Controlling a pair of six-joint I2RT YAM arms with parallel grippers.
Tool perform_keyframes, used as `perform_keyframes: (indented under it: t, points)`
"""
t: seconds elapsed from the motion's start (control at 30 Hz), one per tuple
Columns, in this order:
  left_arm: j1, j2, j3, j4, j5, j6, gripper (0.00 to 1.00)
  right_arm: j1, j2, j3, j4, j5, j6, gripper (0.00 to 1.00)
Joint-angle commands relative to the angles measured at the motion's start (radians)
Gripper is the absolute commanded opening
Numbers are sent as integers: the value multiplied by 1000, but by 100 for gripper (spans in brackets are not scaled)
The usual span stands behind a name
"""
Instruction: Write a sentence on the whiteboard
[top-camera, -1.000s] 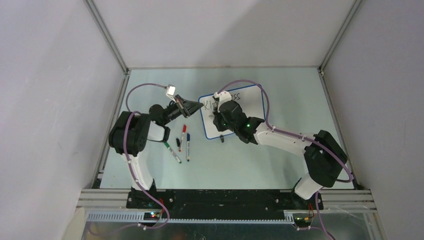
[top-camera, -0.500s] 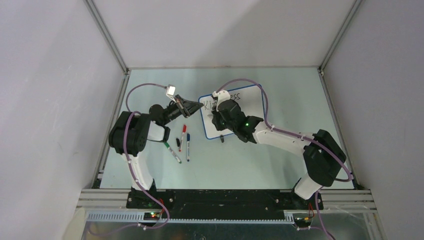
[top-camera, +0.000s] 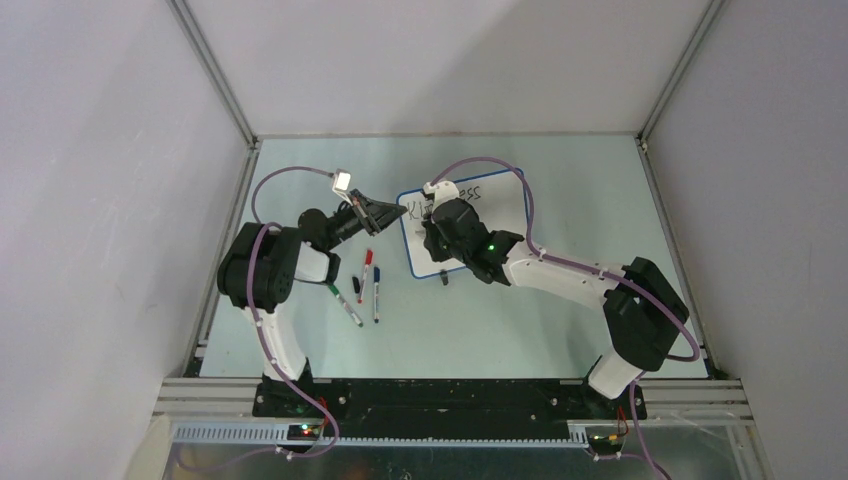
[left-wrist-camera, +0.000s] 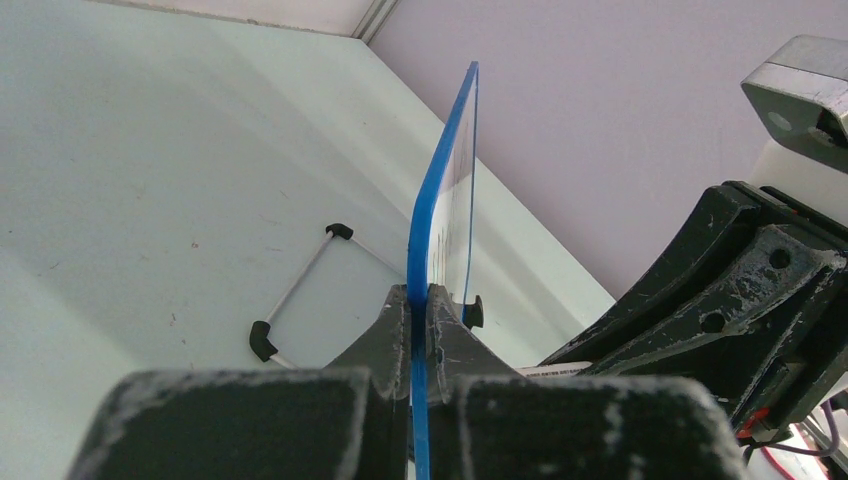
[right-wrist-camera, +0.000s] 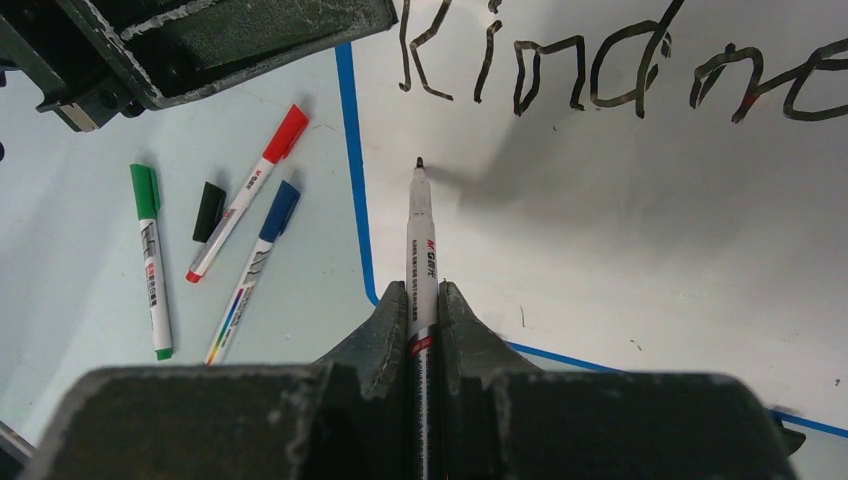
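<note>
The whiteboard (top-camera: 495, 215) is held tilted above the table, white with a blue rim (right-wrist-camera: 352, 150). My left gripper (top-camera: 398, 211) is shut on its left edge; the left wrist view shows the blue rim (left-wrist-camera: 440, 180) clamped between the jaws. The sentence (right-wrist-camera: 590, 75) reads "Kindne…" in black at the board's top; the rest runs out of view. My right gripper (right-wrist-camera: 421, 292) is shut on a black-tipped marker (right-wrist-camera: 420, 240), its tip over the blank board below the "K". In the top view the right gripper (top-camera: 437, 225) sits over the board's left part.
Left of the board lie a green marker (right-wrist-camera: 150, 250), a red marker (right-wrist-camera: 250, 190), a blue marker (right-wrist-camera: 255, 255) and a loose black cap (right-wrist-camera: 209, 210). They also show in the top view (top-camera: 365, 280). A board foot (left-wrist-camera: 295, 295) shows behind the board.
The right arm has shifted slightly left over the board. The left arm has not moved.
</note>
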Motion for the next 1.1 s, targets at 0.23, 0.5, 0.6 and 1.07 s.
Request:
perform_keyframes:
  t: [0.23, 0.5, 0.6, 1.07]
  points:
    - [7, -42, -1, 48, -3, 29, 0, 0, 16, 46, -47, 27, 43, 0]
    - [7, -41, -2, 48, -2, 30, 0, 4, 17, 47, -56, 21, 49, 0]
    - [7, -41, -1, 48, -3, 30, 0, 4, 18, 47, -53, 19, 48, 0]
    - [7, -42, -3, 48, -2, 30, 0, -10, 17, 69, -47, 6, 34, 0]
